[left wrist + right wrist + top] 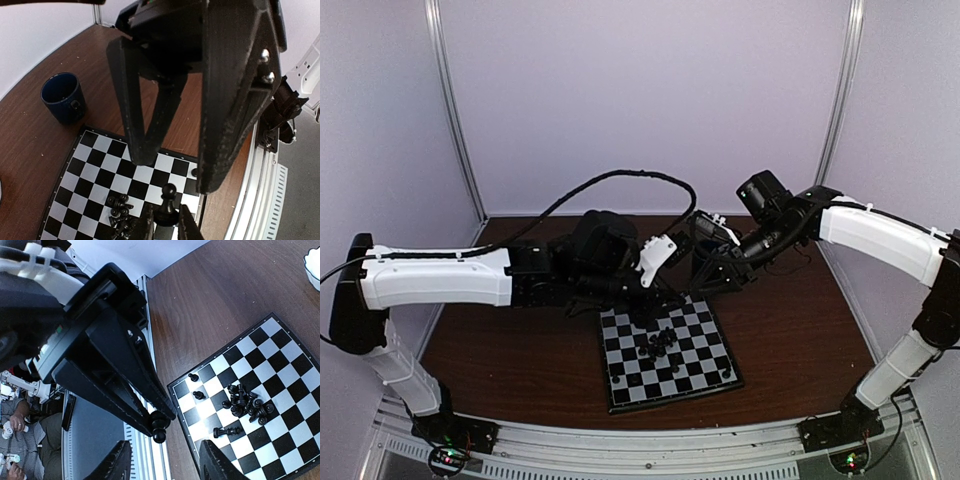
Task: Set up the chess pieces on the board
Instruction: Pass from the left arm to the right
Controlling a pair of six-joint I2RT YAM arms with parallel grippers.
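The left jaws are clamped on a black pawn [167, 200], held in the air near the edge of the board [100, 170]. The right jaws stand apart and empty, close by. We lower the pawn upright onto a free square beside the two standing pawns [194, 376], clear of the heap [245, 402], and release only when it is seated. The left wrist view alone shows the mug [62, 97]. The right wrist view alone shows the bowl [312, 265].

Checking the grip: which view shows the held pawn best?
Left wrist: the pawn stands large and upright between the fingers of the left hand. Right wrist shows it smaller, dark against that hand's dark fingers. In top external I cannot make it out.
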